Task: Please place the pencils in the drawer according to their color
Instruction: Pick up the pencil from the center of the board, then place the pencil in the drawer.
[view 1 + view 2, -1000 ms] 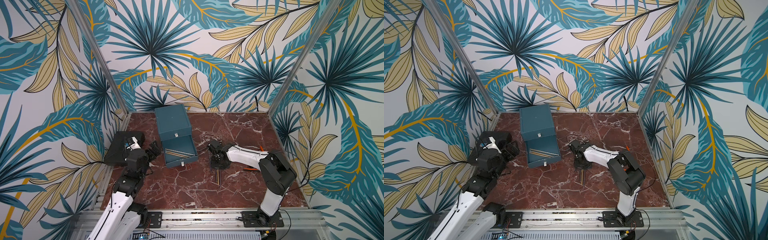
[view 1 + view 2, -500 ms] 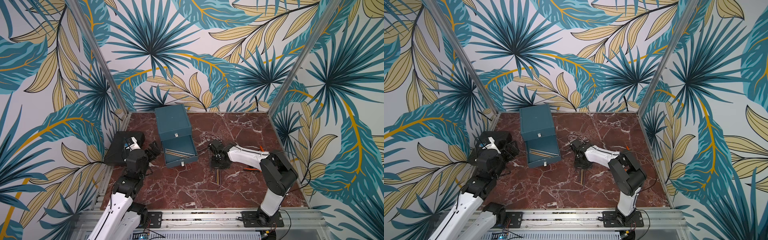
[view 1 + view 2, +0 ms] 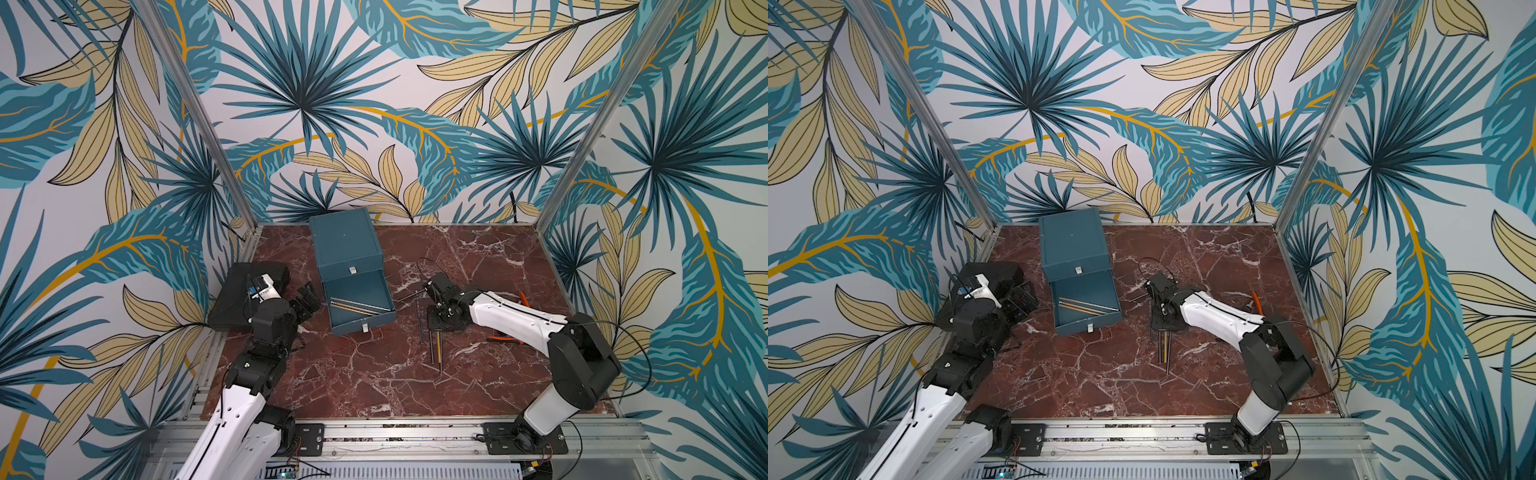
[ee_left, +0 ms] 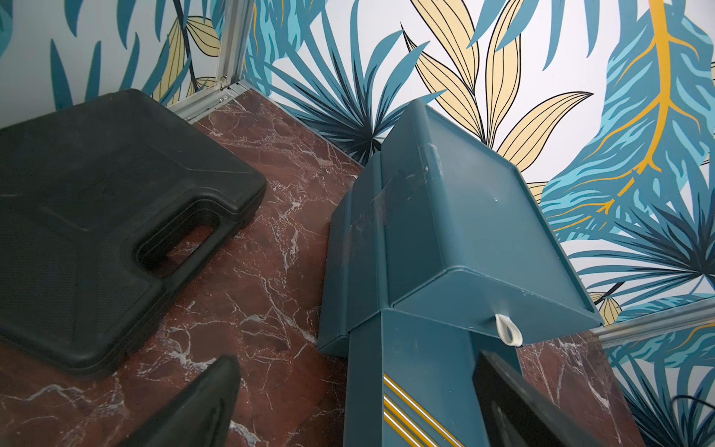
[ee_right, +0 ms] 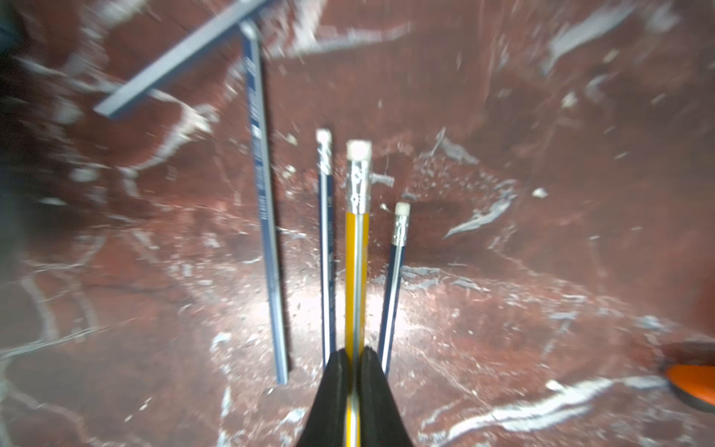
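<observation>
Closed tight on one yellow pencil (image 5: pixel 356 271), my right pincer (image 5: pixel 354 354) pinches the shaft between its two black fingers (image 5: pixel 336 387), the silver band and pale eraser pointing straight out ahead of the fingertips. The wrist view is blurred, and I cannot tell whether that pencil is clear of the red marble table (image 5: pixel 541 271). Dark blue pencils (image 5: pixel 327 251) lie on the marble close on either side of the gripped one, nearly parallel to it. A longer one lies a little further out to one side, and another lies crosswise past its far end. An orange-handled tool (image 5: pixel 692 383) shows well off to the pincer's other side. In both top views the right pincer (image 3: pixel 438 328) sits low over this cluster. The teal drawer cabinet (image 3: pixel 345 245) stands between my two pincers, with one drawer (image 3: pixel 357 299) pulled out and a few yellow pencils (image 3: pixel 359 305) lying across its floor. My left pincer (image 3: pixel 309 293) is spread wide and holds nothing, just beside that drawer's side wall. A flat black case (image 3: pixel 232 299) lies close on its far side, away from the cabinet.
</observation>
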You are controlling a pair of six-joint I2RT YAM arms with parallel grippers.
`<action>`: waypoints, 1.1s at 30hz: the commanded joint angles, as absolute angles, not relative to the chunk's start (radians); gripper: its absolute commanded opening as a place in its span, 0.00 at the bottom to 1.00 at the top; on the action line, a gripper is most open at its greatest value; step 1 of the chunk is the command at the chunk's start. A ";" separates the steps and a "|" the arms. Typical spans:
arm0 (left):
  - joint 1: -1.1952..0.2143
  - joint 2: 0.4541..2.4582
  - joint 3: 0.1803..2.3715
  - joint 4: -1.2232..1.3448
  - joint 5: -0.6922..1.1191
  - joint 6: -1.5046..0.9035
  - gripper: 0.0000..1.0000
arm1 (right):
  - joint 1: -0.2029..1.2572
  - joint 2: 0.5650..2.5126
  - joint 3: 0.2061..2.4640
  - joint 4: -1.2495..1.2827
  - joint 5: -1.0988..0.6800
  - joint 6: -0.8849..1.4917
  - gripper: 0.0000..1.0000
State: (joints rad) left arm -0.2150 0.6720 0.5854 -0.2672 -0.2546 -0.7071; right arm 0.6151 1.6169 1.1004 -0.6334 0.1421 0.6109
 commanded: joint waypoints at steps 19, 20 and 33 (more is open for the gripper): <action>-0.209 0.655 0.566 -0.268 -0.270 -0.714 1.00 | 0.775 1.564 1.440 -0.491 0.161 0.031 0.00; -0.209 0.655 0.566 -0.268 -0.271 -0.712 1.00 | 0.787 1.582 1.461 -0.487 0.152 0.004 0.00; -0.208 0.628 0.569 -0.307 -0.291 -0.697 1.00 | 0.873 1.766 1.659 -0.438 0.030 -0.239 0.00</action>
